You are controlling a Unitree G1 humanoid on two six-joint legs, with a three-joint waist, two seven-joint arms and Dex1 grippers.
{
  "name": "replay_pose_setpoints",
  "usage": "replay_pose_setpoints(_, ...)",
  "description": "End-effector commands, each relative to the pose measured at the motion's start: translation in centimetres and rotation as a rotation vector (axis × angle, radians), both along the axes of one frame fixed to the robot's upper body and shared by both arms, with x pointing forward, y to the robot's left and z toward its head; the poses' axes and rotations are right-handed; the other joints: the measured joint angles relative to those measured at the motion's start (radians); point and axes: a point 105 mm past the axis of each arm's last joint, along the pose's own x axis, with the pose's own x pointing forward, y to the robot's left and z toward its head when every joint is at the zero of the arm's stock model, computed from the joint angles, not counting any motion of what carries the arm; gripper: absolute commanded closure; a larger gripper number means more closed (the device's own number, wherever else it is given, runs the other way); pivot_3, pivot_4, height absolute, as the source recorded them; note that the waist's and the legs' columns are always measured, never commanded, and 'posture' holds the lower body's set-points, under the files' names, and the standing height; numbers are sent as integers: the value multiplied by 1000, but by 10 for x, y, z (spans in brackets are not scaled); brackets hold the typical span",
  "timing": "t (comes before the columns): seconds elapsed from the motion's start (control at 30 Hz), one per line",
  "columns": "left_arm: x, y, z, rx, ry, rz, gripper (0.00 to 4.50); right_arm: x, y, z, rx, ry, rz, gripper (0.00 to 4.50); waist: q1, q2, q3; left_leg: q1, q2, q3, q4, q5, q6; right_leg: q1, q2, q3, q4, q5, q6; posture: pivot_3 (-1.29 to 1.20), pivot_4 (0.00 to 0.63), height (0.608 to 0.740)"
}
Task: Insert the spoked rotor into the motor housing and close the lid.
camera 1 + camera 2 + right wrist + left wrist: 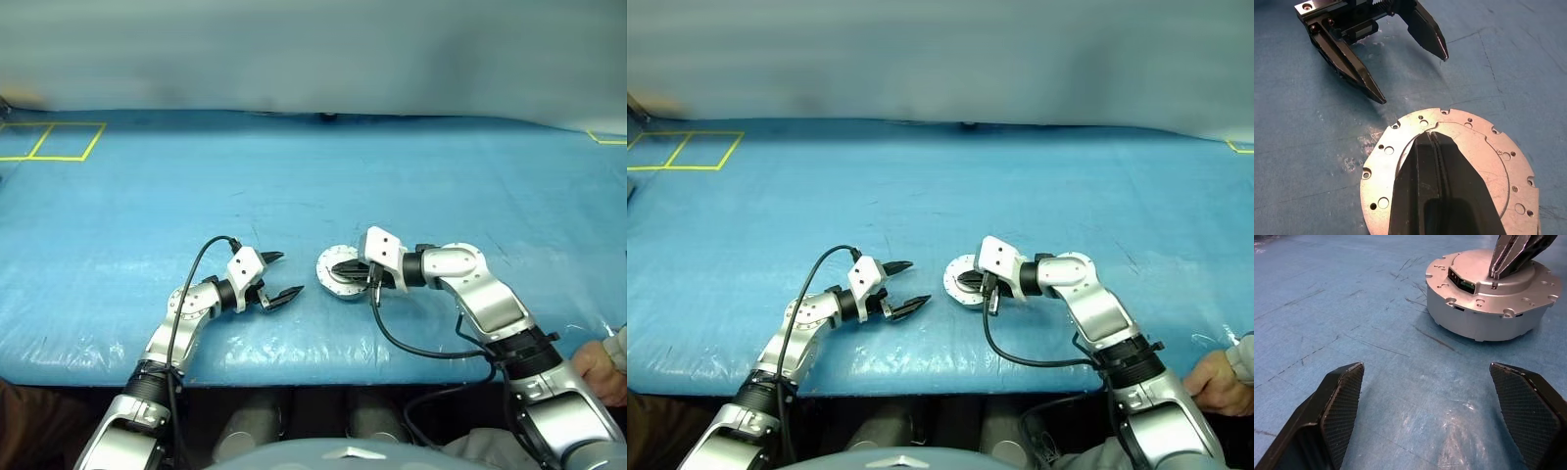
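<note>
The motor housing (1474, 320) stands on the blue table as a round silver-grey cup. The lid (1484, 152) lies flat on top of it, plain grey face up, with small holes round its edge. My right gripper (343, 269) is shut, its fingers pressed together with nothing between them, and its tips (1432, 139) rest on the middle of the lid. A short way left of the housing, my left gripper (289, 274) is open, low over the table and pointing at the housing wall. The spoked rotor is hidden.
The blue table (294, 186) stretches far back to a grey wall. Yellow taped squares (54, 140) mark its far left corner. A person's hand (598, 370) rests at the table's near right edge.
</note>
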Motion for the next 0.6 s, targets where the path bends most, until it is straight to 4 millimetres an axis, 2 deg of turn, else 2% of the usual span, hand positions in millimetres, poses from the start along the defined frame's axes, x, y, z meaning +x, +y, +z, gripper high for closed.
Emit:
replay_pose_setpoints(0.03, 1, -5, 13, -17, -51, -19, 144, 1, -2, -5, 38, 2, -74, 4500, 0, 0, 0, 0, 0, 0, 0, 0, 0, 0, 0, 0, 0, 0, 0, 0, 150, 740)
replay_pose_setpoints(0.2, 0, -6, 12, -16, -53, -21, 144, 5, -5, 30, 241, -89, -212, 4500, 6, 0, 0, -1, 0, 0, 0, 0, 0, -1, 0, 0, 0, 0, 0, 0, 150, 740)
replay_pose_setpoints(0.37, 0, -8, 11, -17, -51, -30, 144, 1, -12, 47, 321, -164, -295, 4500, 11, 0, 0, -1, 0, 0, 0, 0, 0, -1, 0, 0, 0, 0, 0, 0, 150, 740)
replay_pose_setpoints(0.6, 0, -10, 12, -16, -50, -42, 102, -7, -10, 32, 303, -106, -323, 2282, 15, 0, 0, -1, 0, 0, -1, 0, 0, -1, 0, 0, 0, 0, 0, 0, 150, 740)
